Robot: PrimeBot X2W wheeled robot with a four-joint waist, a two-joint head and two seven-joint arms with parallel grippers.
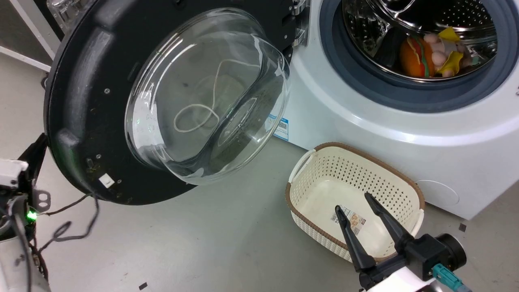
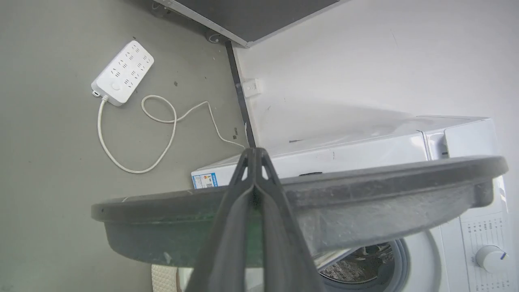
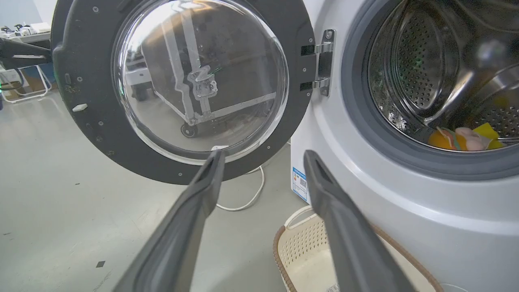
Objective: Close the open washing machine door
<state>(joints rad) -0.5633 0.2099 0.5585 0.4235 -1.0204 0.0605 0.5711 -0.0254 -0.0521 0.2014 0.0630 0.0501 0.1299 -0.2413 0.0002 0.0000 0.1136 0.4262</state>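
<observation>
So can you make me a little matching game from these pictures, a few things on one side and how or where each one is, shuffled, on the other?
Things:
1. washing machine door
2. right claw
3. left claw
4. basket

States:
A. standing in front of the washing machine
B. fingers pressed together
C. swung wide open
D. fingers spread apart

Pairs: 1-C, 2-D, 3-B, 4-A

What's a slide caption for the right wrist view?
Open right gripper faces the round black-rimmed glass washing machine door, hinged wide open off the white front-loading washing machine.
</observation>
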